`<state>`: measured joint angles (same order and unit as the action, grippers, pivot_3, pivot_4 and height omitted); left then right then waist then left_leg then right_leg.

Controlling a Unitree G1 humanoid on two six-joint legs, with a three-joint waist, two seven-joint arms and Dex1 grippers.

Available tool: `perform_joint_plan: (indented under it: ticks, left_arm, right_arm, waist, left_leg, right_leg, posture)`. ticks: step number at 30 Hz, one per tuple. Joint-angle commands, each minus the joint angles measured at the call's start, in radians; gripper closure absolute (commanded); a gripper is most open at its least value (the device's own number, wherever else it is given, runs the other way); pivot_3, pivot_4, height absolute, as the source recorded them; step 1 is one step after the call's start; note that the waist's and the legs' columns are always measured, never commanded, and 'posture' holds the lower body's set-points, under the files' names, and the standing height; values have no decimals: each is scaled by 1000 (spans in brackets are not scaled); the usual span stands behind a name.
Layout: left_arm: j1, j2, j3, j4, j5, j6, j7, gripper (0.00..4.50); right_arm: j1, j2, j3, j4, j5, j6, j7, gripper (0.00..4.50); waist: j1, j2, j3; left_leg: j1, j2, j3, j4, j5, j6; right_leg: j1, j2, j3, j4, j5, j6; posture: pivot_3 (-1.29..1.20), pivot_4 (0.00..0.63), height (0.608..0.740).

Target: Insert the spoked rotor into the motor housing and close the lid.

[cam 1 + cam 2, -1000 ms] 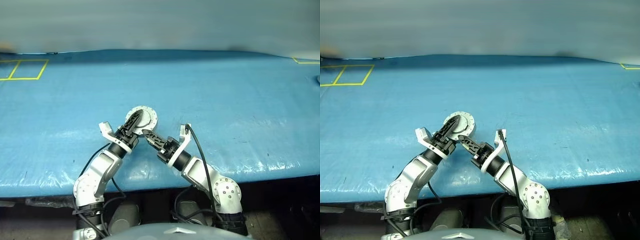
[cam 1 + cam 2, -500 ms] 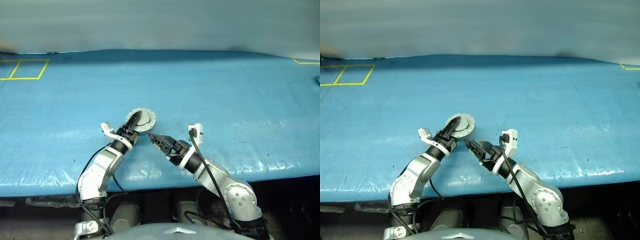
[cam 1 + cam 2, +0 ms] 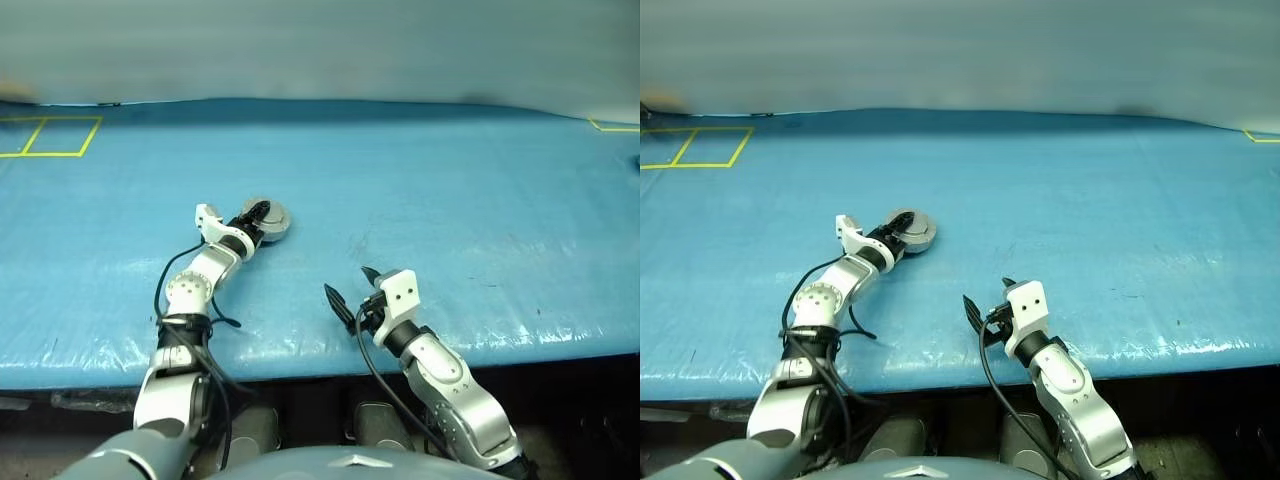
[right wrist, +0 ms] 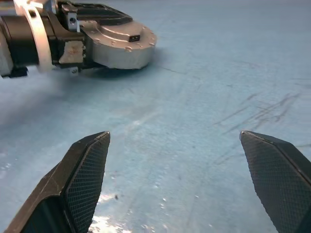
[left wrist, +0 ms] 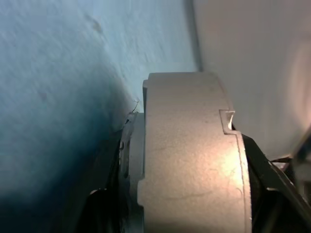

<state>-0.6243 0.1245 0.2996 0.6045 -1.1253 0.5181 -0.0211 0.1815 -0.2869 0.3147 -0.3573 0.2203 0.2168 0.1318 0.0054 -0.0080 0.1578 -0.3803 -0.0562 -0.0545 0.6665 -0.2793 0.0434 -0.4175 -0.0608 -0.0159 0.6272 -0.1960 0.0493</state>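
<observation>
The left tool (image 3: pixel 256 213) is clamped on the round silver-grey motor housing (image 3: pixel 272 221) with its lid on, held above the blue tabletop (image 3: pixel 450 190); the right tool (image 4: pixel 182 182) hangs apart, empty, well clear; assembly looks closed, so letting go seems next.

**Silver arms, black fingers, white wrist brackets**

Rounded silver-grey arm segments, dotted with small screws at the joints. Black cables looping loosely beside each forearm. White bracket at each wrist. Left end effector (image 3: pixel 258 213), right end effector (image 3: pixel 350 290): black, tapering fingers (image 4: pixel 85 177) with cross-hatched pads.
</observation>
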Motion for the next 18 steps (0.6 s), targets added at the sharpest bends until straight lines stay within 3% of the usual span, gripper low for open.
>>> perform_joint_plan:
  ticks: [1,7,13,18]
  left_arm:
    - [-170,23,38,162,99,-90,-118,2161]
    - [-361,30,102,479,244,-225,-163,2161]
    - [-417,29,135,619,355,-271,-114,2161]
    - [-400,44,188,625,382,-241,-91,542]
  right_arm:
    - [23,4,-8,21,-129,-116,-31,0]
    - [71,53,-27,68,-198,-189,-55,0]
    - [93,99,-35,85,-216,-206,-52,0]
    - [94,114,-43,83,-234,-201,-44,0]
  waist:
    - [2,0,0]
    - [2,-1,0]
    - [-4,-1,0]
    - [-12,-1,0]
  left_leg:
    - [0,0,0,0,0,0]
    - [0,0,0,-2,0,0]
    - [0,0,-1,-2,0,-1]
    - [2,0,-1,0,0,-1]
  right_leg:
    - [0,0,0,0,0,0]
    - [-1,-1,1,-1,0,1]
    - [-1,-1,1,0,0,1]
    - [1,-1,1,1,0,1]
  posture:
    - [0,150,740]
    - [0,150,740]
    - [0,150,740]
    - [0,150,740]
